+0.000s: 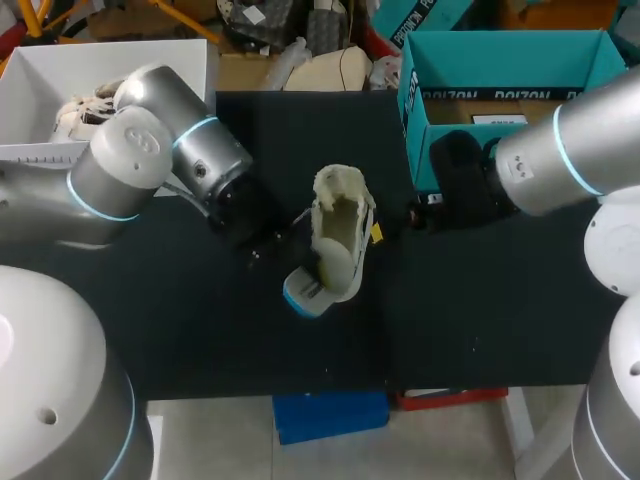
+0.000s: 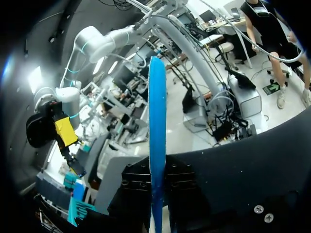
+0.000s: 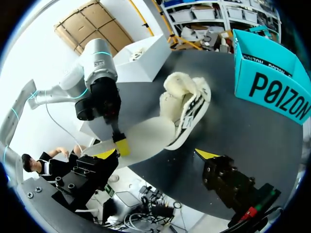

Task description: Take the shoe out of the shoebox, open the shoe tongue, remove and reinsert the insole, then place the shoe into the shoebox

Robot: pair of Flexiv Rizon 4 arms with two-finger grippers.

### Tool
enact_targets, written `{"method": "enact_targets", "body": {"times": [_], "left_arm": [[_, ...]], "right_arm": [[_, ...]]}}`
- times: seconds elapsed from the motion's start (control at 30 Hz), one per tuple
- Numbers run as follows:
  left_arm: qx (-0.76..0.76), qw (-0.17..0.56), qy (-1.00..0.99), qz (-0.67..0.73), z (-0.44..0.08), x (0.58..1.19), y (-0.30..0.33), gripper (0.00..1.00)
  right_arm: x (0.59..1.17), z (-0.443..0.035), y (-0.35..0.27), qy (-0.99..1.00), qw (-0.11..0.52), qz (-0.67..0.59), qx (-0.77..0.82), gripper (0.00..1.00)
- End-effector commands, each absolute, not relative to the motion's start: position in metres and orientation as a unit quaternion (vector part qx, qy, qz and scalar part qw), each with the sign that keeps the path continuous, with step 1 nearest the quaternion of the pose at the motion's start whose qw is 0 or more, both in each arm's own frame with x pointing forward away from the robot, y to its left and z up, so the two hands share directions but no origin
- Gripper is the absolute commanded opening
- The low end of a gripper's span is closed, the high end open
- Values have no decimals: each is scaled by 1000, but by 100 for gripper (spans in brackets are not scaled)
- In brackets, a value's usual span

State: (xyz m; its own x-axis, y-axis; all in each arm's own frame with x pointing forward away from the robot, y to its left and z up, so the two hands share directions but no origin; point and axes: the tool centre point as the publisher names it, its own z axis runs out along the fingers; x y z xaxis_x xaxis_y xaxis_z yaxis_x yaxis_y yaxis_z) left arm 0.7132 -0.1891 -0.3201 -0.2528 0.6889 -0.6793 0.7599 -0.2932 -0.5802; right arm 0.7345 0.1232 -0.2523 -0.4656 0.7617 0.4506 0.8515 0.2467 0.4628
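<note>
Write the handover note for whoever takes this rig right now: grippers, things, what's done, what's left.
Left gripper: shut on the insole, which reaches to the shoe's opening.
Right gripper: open, empty, beside the shoe.
Shoe: upright mid-table, out of the teal shoebox, which stands open at the far right.
Done: shoe taken out; insole largely out of the shoe.
Left: whether the insole is coming out or going back in cannot be told. Seat it fully, then put the shoe into the shoebox.
</note>
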Motion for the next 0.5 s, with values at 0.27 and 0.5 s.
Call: {"method": "enact_targets", "body": {"times": [0.27, 0.5], "left_arm": [[634, -3, 582, -509, -348, 755, -210, 0], [640, 12, 590, -492, -353, 780, -219, 0]], "right_arm": [[734, -252, 125, -787, 65, -336, -514, 100], [734, -252, 125, -787, 65, -336, -514, 100]]}}
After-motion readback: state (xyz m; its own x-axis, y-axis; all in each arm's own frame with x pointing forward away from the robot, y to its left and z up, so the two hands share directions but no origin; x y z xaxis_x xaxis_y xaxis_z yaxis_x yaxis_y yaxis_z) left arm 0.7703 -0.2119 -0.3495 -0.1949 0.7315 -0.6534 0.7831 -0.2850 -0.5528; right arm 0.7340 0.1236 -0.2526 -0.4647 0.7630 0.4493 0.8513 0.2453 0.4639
